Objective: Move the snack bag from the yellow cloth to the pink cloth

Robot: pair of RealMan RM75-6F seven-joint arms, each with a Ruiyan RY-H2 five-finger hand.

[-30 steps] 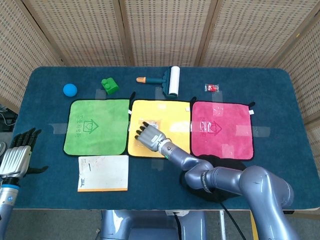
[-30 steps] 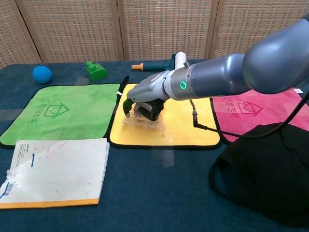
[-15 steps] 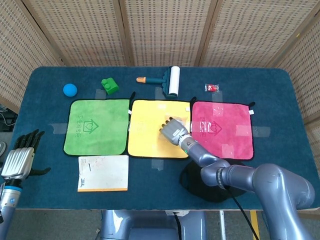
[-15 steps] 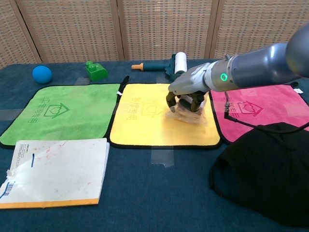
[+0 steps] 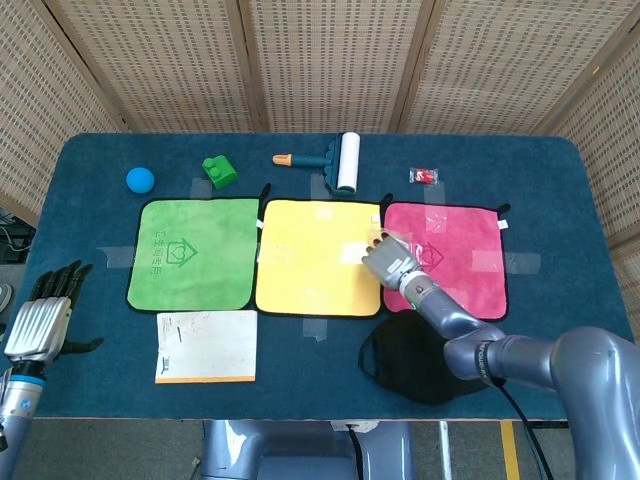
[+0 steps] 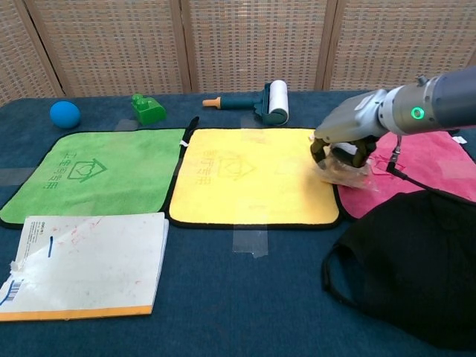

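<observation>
My right hand (image 5: 391,259) (image 6: 343,141) grips a clear, crinkled snack bag (image 6: 344,172) and holds it over the seam between the yellow cloth (image 5: 315,258) (image 6: 253,175) and the pink cloth (image 5: 455,258) (image 6: 428,163). In the head view the hand hides most of the bag. My left hand (image 5: 40,315) hangs off the table's left edge, fingers apart, holding nothing; the chest view does not show it.
A green cloth (image 5: 195,252) lies left of the yellow one, with a notebook (image 5: 205,346) in front of it. A black cap (image 6: 405,268) lies near the front right. Along the back sit a blue ball (image 5: 140,179), a green block (image 5: 220,171), a lint roller (image 5: 340,160) and a small red packet (image 5: 426,176).
My right hand has carried the snack bag rightward from the left part of the yellow cloth to its right edge, reaching the pink cloth's border. The left hand has barely shifted.
</observation>
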